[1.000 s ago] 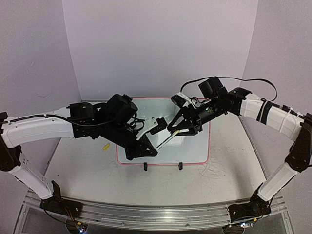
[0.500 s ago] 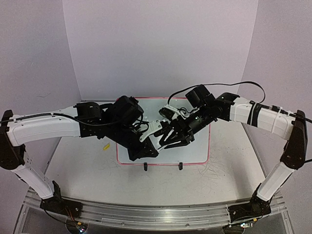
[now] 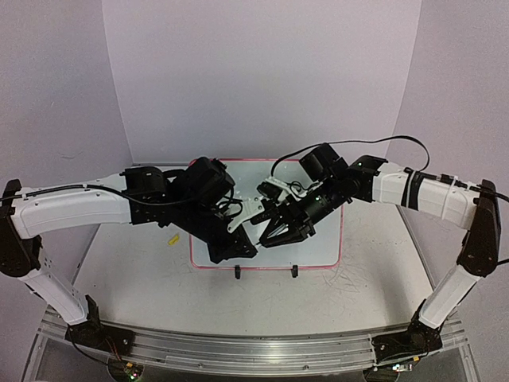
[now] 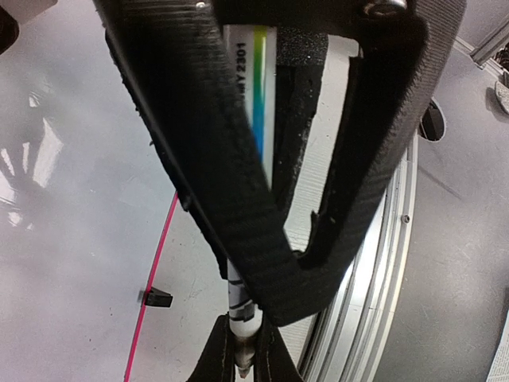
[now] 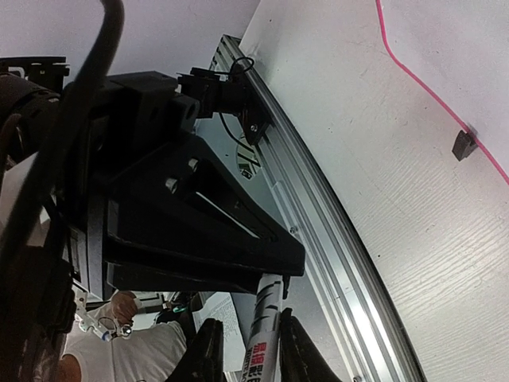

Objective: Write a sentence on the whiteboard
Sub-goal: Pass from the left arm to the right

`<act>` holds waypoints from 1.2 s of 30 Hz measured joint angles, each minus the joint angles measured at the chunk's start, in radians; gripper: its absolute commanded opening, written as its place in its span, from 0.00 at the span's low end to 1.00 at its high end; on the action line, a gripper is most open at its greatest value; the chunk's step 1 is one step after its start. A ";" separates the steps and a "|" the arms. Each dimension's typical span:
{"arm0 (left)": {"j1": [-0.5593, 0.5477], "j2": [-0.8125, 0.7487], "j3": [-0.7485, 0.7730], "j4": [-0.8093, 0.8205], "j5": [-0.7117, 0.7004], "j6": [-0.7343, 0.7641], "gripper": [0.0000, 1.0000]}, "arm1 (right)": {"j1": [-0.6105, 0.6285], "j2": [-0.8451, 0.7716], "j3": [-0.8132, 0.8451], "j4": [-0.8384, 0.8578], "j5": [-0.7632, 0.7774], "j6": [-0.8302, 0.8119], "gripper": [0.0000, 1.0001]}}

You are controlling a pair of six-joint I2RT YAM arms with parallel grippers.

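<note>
I find in the left wrist view the left gripper (image 4: 290,270) clamped on the marker (image 4: 253,95). The right gripper (image 5: 248,334) straddles its end, and I cannot tell whether it grips. Only overhead places the whiteboard (image 3: 322,248) beneath both.

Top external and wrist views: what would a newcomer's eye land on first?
Both arms meet over the whiteboard. The left gripper clamps a white marker with a rainbow stripe, while the right gripper straddles its far end.
</note>
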 measured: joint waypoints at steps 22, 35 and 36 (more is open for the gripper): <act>0.000 0.000 0.013 -0.033 -0.004 -0.001 0.00 | 0.003 0.000 -0.023 0.050 0.025 0.066 0.00; 0.007 -0.073 -0.022 0.018 -0.140 -0.097 0.82 | 0.003 -0.082 -0.086 0.117 0.271 -0.007 0.00; 0.012 -0.102 -0.040 0.032 -0.149 -0.113 0.82 | 0.003 -0.108 -0.100 0.120 0.321 -0.019 0.00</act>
